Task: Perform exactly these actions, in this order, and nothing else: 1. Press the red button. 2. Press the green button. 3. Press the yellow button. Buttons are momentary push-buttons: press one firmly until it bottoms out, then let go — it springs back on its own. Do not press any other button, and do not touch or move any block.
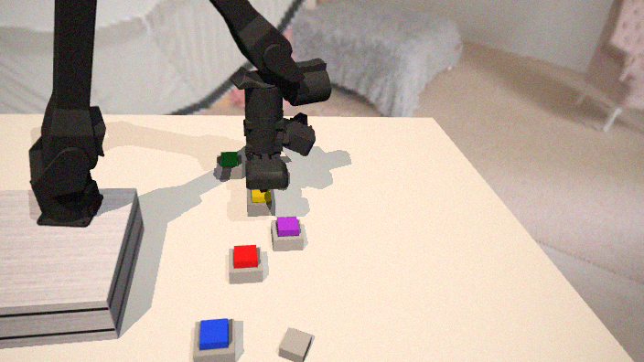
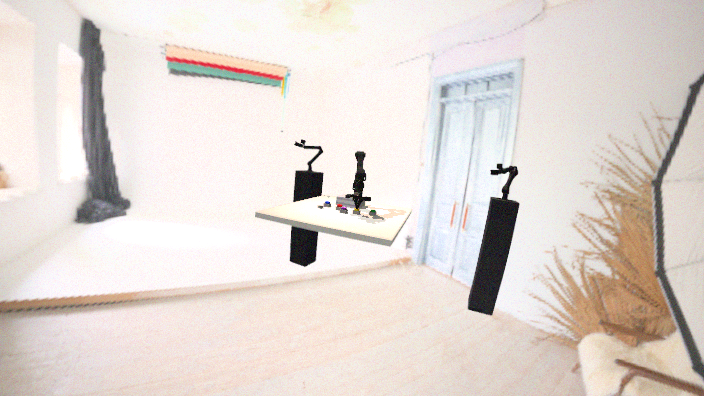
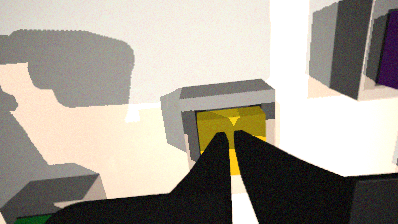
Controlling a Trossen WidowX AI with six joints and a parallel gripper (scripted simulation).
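My gripper [image 1: 263,189] [image 2: 357,207] [image 3: 229,140] is shut and empty, pointing down at the yellow button [image 1: 260,196] [image 2: 356,211] [image 3: 252,124]. Its fingertips lie over the shaded yellow cap in the wrist view, touching it or just above it; whether the cap is pushed down I cannot tell. The green button [image 1: 229,159] [image 3: 32,220] stands just left of the gripper in the top view, its cap up and in shadow. The red button [image 1: 245,256] stands nearer that camera, its cap up.
A purple button [image 1: 288,226] [image 3: 390,55] stands close to the yellow one, towards the red. A blue button [image 1: 214,334] and a small grey block [image 1: 296,344] are near the front of the top view. The arm's base stands on a striped box [image 1: 55,256] at the left.
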